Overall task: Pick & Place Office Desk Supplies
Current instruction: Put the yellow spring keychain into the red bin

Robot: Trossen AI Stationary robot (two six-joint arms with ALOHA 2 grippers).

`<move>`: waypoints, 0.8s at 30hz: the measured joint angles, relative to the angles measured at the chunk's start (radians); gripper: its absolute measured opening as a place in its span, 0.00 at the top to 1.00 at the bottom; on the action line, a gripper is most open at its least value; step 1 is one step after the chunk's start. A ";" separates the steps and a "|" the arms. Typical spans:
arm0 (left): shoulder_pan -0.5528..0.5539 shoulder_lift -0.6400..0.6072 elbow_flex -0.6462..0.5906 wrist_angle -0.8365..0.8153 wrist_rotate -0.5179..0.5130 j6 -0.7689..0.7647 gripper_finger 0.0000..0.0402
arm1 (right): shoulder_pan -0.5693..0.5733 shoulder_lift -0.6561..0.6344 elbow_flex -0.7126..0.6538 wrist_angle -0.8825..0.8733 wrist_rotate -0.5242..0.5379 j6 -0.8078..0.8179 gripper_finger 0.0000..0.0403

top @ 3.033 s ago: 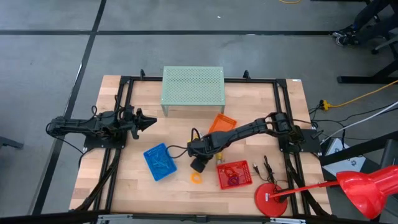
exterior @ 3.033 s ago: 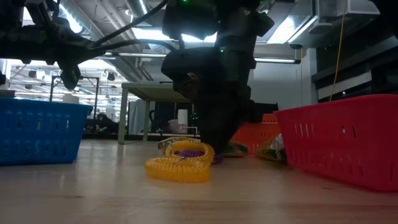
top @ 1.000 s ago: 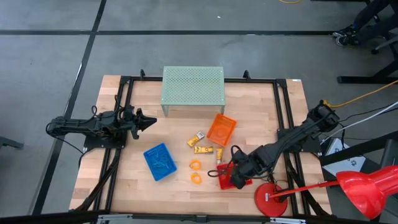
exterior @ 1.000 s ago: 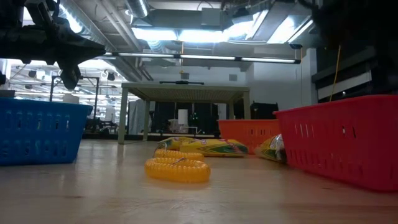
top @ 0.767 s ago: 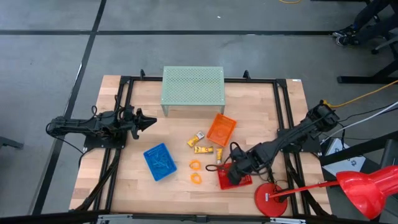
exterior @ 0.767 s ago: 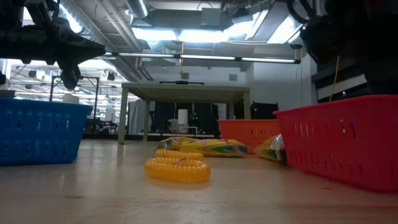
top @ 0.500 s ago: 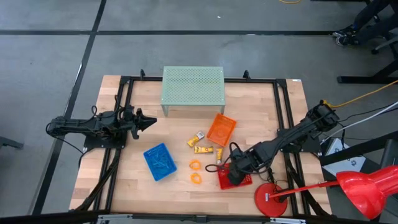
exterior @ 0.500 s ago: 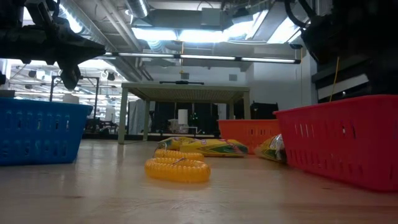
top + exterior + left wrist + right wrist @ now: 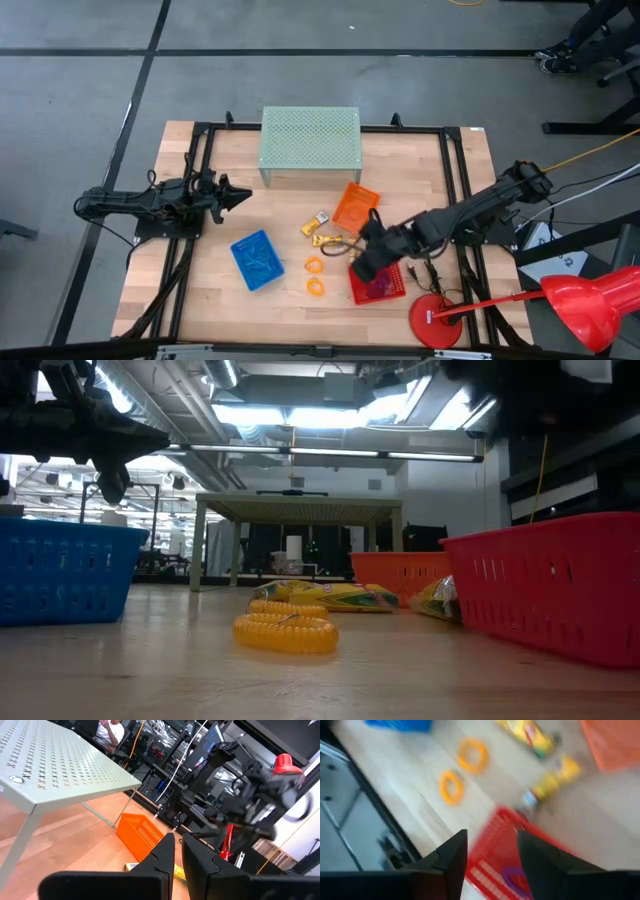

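Two orange loops [image 9: 314, 264] [image 9: 317, 287] lie flat on the wood between the blue basket [image 9: 257, 260] and the red basket [image 9: 382, 285]. Small yellow blocky pieces [image 9: 327, 240] [image 9: 318, 221] lie beside the orange basket [image 9: 357, 207]. A purple loop [image 9: 512, 880] rests inside the red basket. My right gripper [image 9: 362, 262] hovers open above the red basket's left rim [image 9: 492, 855], with nothing between its fingers. My left gripper [image 9: 240, 193] waits at the table's left, shut and empty [image 9: 178, 851].
A pale green perforated stand [image 9: 310, 140] is at the far middle. A red round-based object [image 9: 435, 320] sits at the near right corner. In the low view the nearer orange loop [image 9: 285, 632] lies in front of the yellow pieces [image 9: 330, 595].
My right gripper has risen from low over the red basket and gone toward the table's left and far side, to above the basket's left rim. A purple loop has gone from the table into the red basket; the orange loops, blocks and baskets have stayed in place.
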 joint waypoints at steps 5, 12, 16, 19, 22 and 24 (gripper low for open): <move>0.000 0.000 0.000 0.000 0.000 0.000 0.92 | -0.090 0.045 0.096 0.058 0.006 -0.126 0.63; 0.000 0.000 0.000 0.000 0.000 0.000 0.92 | -0.185 0.213 0.256 0.068 -0.089 -0.246 0.68; 0.000 0.000 0.000 0.000 0.000 0.000 0.92 | -0.217 0.311 0.352 0.071 -0.124 -0.247 0.68; 0.000 0.000 0.000 0.000 0.000 0.000 0.92 | -0.231 0.389 0.423 0.058 -0.160 -0.237 0.68; 0.000 0.000 0.000 0.000 0.000 0.000 0.92 | -0.232 0.464 0.504 -0.005 -0.193 -0.238 0.68; 0.000 0.000 0.000 0.000 0.000 0.000 0.92 | -0.231 0.509 0.566 -0.076 -0.197 -0.244 0.68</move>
